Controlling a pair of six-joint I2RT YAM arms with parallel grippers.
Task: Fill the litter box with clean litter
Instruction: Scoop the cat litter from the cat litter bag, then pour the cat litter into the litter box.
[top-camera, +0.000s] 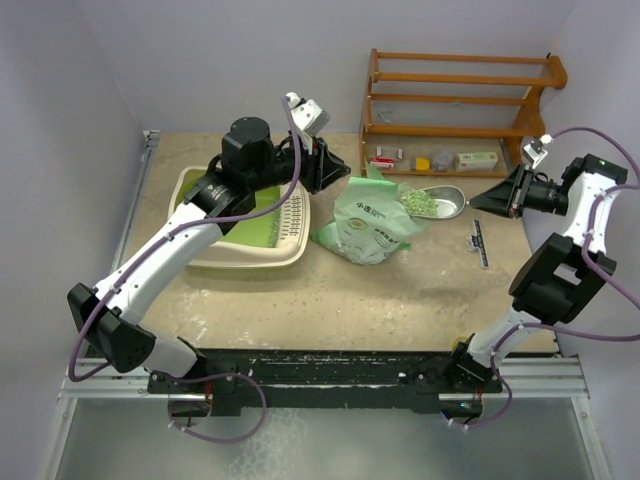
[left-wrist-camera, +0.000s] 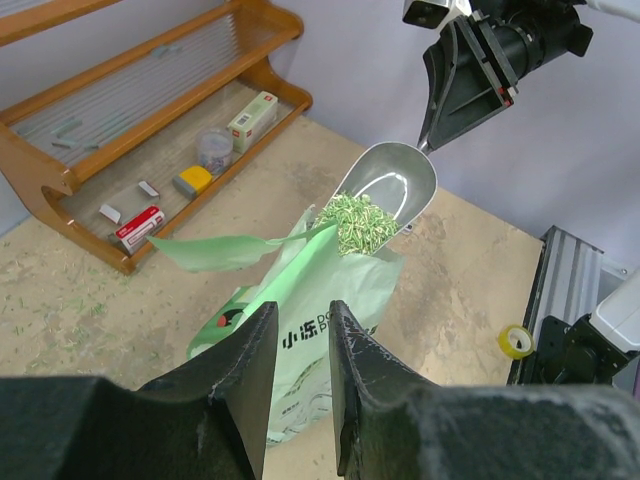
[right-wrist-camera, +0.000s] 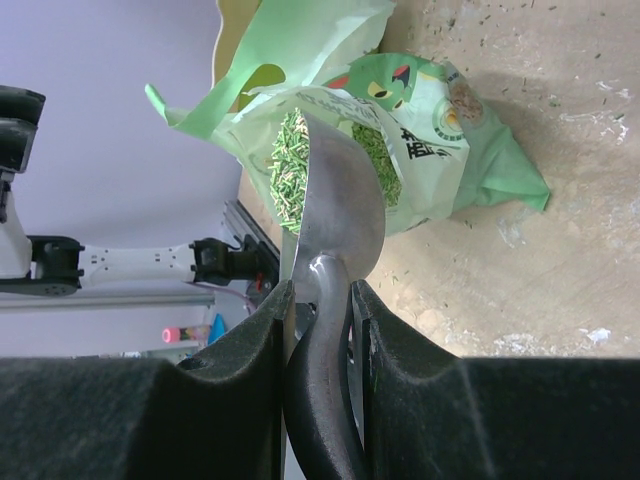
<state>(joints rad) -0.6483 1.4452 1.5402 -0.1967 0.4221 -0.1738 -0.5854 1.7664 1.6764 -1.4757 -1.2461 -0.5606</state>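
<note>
Right gripper (right-wrist-camera: 320, 292) clamped metal scoop (right-wrist-camera: 345, 215) handle; litter (left-wrist-camera: 360, 222) lay in scoop over bag (left-wrist-camera: 375, 285) mouth; left gripper (left-wrist-camera: 300, 312) state unclear.

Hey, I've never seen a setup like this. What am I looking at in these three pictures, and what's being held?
These are two white robot arms bolted to a table, each ending in a two-finger gripper. The wide picture looks down from above; the other two come from wrist cameras. On the table: a cream litter box, a pale green bag, and a wooden rack behind. The right gripper clamps a metal scoop carrying green litter pellets at the bag's mouth. The left gripper is by the bag, jaws nearly together; whether it pinches it is unclear.
</note>
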